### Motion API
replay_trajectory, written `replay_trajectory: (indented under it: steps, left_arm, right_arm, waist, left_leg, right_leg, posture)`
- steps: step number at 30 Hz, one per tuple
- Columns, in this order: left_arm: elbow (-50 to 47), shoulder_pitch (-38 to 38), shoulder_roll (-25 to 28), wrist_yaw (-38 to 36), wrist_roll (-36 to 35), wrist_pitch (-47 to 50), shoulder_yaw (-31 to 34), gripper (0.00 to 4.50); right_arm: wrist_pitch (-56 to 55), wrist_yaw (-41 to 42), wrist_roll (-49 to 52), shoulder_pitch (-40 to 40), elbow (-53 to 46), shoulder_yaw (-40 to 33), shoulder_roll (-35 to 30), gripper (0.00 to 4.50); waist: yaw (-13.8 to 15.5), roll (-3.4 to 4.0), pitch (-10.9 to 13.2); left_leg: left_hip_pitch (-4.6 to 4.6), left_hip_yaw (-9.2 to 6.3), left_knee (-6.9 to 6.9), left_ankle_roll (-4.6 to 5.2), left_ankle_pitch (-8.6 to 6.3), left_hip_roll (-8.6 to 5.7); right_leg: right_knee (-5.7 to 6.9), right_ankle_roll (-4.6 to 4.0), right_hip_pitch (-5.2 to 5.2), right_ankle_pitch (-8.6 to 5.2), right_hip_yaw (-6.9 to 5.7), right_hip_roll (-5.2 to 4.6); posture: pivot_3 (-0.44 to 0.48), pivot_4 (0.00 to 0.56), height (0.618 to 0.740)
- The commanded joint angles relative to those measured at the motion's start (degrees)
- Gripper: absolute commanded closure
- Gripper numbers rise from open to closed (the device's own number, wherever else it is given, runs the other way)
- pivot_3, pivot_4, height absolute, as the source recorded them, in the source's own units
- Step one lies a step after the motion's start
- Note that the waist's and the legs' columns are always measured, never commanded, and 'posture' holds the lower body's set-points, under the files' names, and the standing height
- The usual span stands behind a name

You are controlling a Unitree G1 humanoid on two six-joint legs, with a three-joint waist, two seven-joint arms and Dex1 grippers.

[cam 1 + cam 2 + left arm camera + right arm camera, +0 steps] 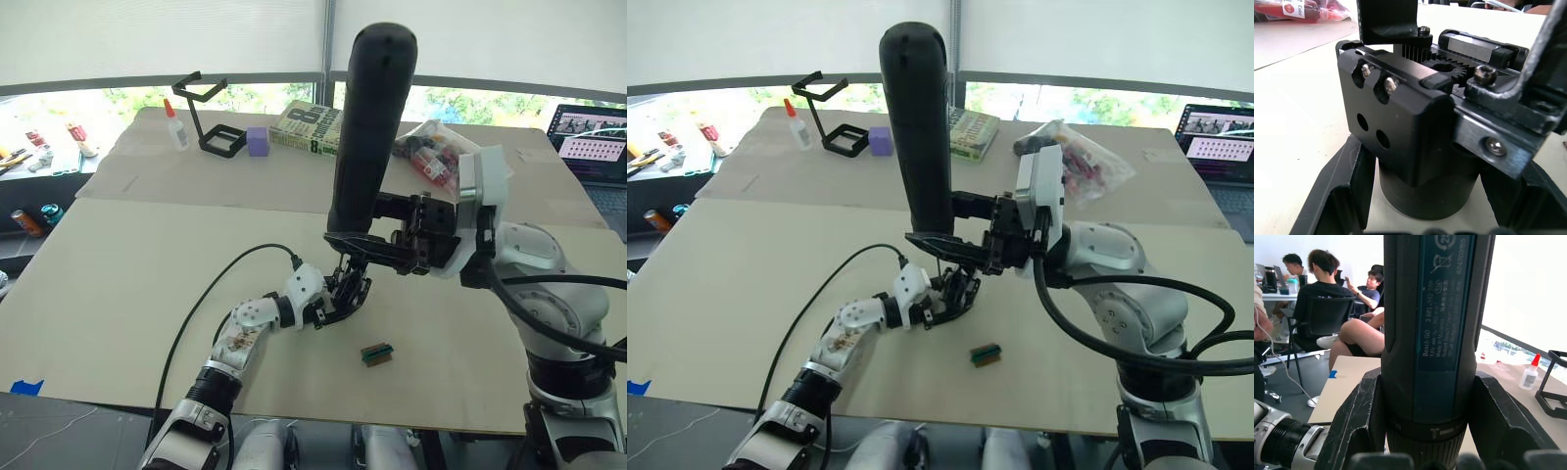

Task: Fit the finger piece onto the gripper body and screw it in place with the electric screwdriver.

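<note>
The desk (118, 294) is a wide sheet of pale beige board, bare across most of its near half. Nearest the front edge lies a small green-brown block (376, 353), alone on the board. Just behind it the left gripper (338, 299) reaches in low over the surface, its jaws clamped on the gripper body (1415, 132), which stands on its rounded base on the board; in the left wrist view the two black fingers (1337, 196) press against either side of that base, and the body's toothed gear and screw heads show along its top.

Directly above it the right gripper (377, 240) holds the electric screwdriver (370, 127) nearly upright, thick end up, bit end pointing down at the gripper body. Its jaws are closed around the lower barrel, as the right wrist view shows, with a finger (1359, 421) on each side of the tool. Whether the bit touches a screw cannot be made out. The finger piece cannot be told apart from the dark cluster at the body.

Along the far edge of the desk stand a glue bottle (177, 127), a black wire-frame stand (211, 117), a purple block (258, 141), a green box (307, 127) and a clear bag of small items (436, 147). A laptop (591, 142) sits at the far right. Beyond are windows with white blinds; the right wrist view shows seated people (1327, 298) behind.
</note>
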Motion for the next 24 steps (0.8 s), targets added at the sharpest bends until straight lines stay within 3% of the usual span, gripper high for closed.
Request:
replay_trajectory:
  steps: [1, 24]
  left_arm:
    - [0.3, 1.6, 0.2, -0.6, 0.6, 1.7, -1.4, 1.96]
    - [-1.6, 2.5, 0.5, -0.8, 0.5, 3.4, -1.6, 1.96]
  right_arm:
    - [-2.7, 0.9, -0.7, 0.4, -0.9, -0.8, 0.6, 2.57]
    - [-3.7, 2.6, -5.6, 2.5, 0.2, 0.5, 2.7, 2.57]
  waist:
    - [0.0, 0.0, 0.0]
    - [0.0, 0.0, 0.0]
  left_leg:
    - [0.0, 0.01, 0.0, 0.0, 0.0, 0.0]
    - [-0.01, 0.01, -0.01, -0.01, 0.01, 0.0]
  right_leg:
    - [0.0, 0.0, 0.0, 0.0, 0.0, 0.0]
    - [0.02, 0.01, 0.0, -0.01, -0.01, 0.03]
  posture:
    - [0.0, 0.15, 0.74]
    - [0.0, 0.15, 0.74]
